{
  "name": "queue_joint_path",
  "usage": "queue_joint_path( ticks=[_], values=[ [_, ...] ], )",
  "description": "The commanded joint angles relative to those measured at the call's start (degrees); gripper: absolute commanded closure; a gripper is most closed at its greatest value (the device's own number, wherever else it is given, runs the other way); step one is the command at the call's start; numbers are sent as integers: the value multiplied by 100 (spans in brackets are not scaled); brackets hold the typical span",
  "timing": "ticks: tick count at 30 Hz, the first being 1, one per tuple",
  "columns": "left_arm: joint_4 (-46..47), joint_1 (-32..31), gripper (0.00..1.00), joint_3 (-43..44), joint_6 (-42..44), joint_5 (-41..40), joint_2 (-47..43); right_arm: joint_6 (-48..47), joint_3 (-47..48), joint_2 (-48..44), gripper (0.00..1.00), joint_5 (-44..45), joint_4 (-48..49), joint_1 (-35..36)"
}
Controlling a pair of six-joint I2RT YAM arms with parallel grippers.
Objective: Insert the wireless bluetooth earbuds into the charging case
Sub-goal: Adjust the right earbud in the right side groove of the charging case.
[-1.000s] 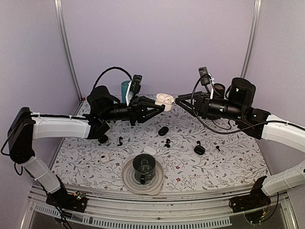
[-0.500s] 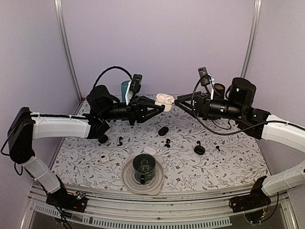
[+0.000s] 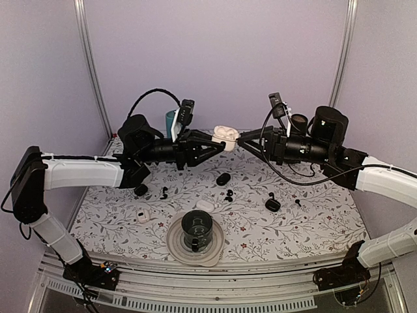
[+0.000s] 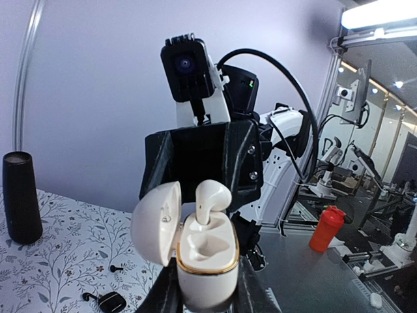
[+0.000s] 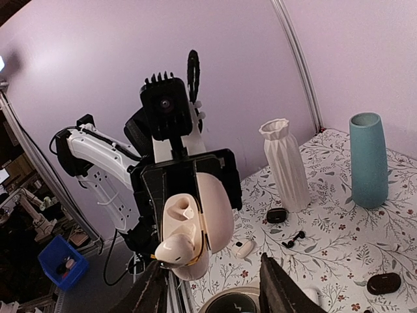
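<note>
free: air under raised arms, above mug [image 3: 196,229] | blocked: mid-air centre — white case [image 3: 226,134] between left pincer [image 3: 219,145], right pincer [image 3: 240,137]

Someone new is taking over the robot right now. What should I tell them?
Left gripper: shut on the white charging case, lid open, held up above the table.
Right gripper: open, close beside the case, holding nothing.
Done: one white earbud stands in the case, sticking up high.
Left: push it down; the second slot is empty. Small black earbuds lie on the table.
</note>
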Motion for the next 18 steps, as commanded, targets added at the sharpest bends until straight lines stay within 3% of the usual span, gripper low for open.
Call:
queue_joint_path(
  ticks=[1, 18],
  values=[
    [0, -21, 100, 205, 126, 55, 38, 50, 94, 113, 52, -111, 173, 51],
    [-228, -64, 100, 271, 281, -111, 41, -116, 343, -2, 57, 428, -239, 194]
  ],
)
